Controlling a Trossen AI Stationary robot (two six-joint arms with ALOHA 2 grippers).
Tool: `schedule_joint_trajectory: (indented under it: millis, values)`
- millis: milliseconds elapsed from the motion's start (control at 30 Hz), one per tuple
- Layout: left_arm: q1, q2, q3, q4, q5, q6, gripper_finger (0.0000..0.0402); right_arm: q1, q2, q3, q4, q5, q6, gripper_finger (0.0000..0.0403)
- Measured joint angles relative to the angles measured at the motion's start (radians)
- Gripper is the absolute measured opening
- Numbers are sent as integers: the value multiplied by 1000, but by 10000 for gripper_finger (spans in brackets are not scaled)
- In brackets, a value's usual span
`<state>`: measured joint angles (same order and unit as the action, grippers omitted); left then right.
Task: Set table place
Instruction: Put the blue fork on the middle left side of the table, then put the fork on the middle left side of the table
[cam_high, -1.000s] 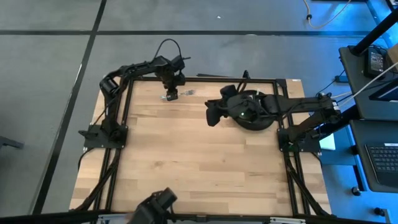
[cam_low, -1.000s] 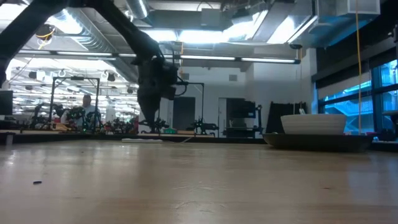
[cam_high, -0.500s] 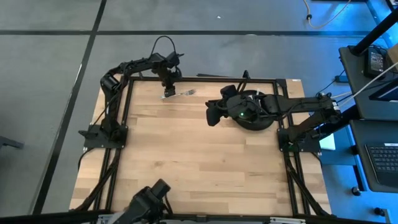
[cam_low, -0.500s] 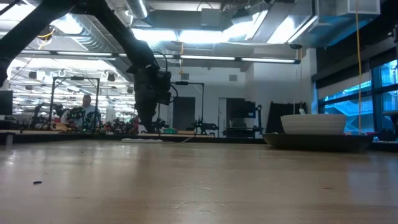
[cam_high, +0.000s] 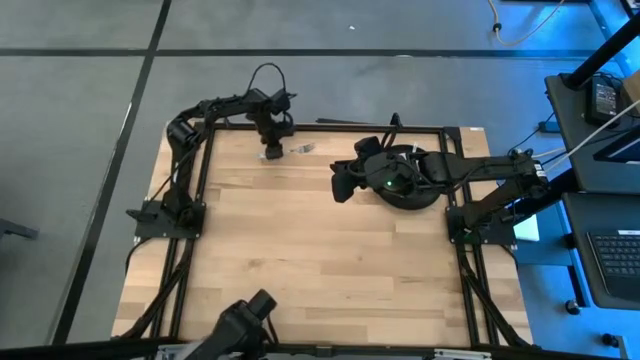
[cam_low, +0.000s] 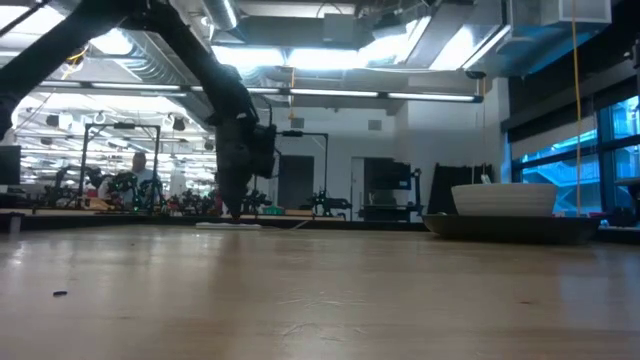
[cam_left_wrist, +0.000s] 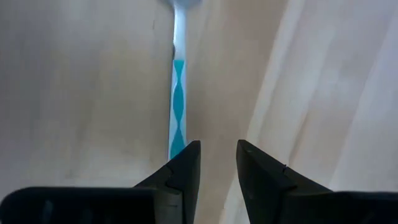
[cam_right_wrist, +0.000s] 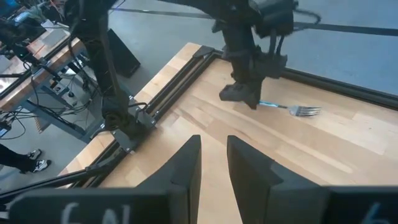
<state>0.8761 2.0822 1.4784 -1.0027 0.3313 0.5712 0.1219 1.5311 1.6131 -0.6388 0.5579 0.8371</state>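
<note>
Nearest you, the tabletop lies bare but for a small dark speck in the low view.

Farther in, on the right side, the black plate sits flat with the white bowl on it. The right arm reaches across over them, and the right gripper hangs just past the plate's inner edge. Its jaws stand a little apart with nothing between them. It looks across at the other arm and waits.

At the far edge, left of centre, the fork lies flat on the wood, just inside the black frame rail. Its tines point toward the plate. The left gripper is down at the handle end. Its jaws are parted by a narrow gap and grip nothing. In the left wrist view the fork's handle runs just beside one finger, outside the gap.

You appear to be at the step of picking up the fork. The next move calls for shifting the left gripper sideways until the handle lies between the jaws, then closing and lifting. The handle is thin and flat against the wood, so expect it to slip or skate. The right arm over the plate may crowd the place where the fork should go.

Beyond the tabletop, a person shows among the benches in the room.
</note>
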Motion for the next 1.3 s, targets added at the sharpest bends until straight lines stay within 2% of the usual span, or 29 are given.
schedule_joint_trajectory:
  millis: [167, 333, 500, 633, 767, 933, 1300]
  values:
    - [-3, 59, 6, -14, 5, -43, 98, 0, 0, 0, 2, 0, 0, 80]
    - [-13, 46, 15, -12, -27, -40, 98, 0, 0, 0, 4, 0, -1, 80]
    - [-17, 31, 91, -9, -90, -37, 98, 0, 0, 0, 4, 0, -4, 80]
    - [-19, 34, 153, -49, -90, -37, 98, 0, 0, -1, -5, 0, -5, 80]
    - [-35, 32, 184, -38, -121, 32, 98, 0, 0, -1, -16, 0, -6, 80]
    - [-42, 34, 171, -30, -128, 143, 98, 0, 0, -1, -19, -1, -8, 80]
    - [-43, 34, 72, 81, -140, 182, 98, 0, 0, -1, -19, -1, -7, 80]
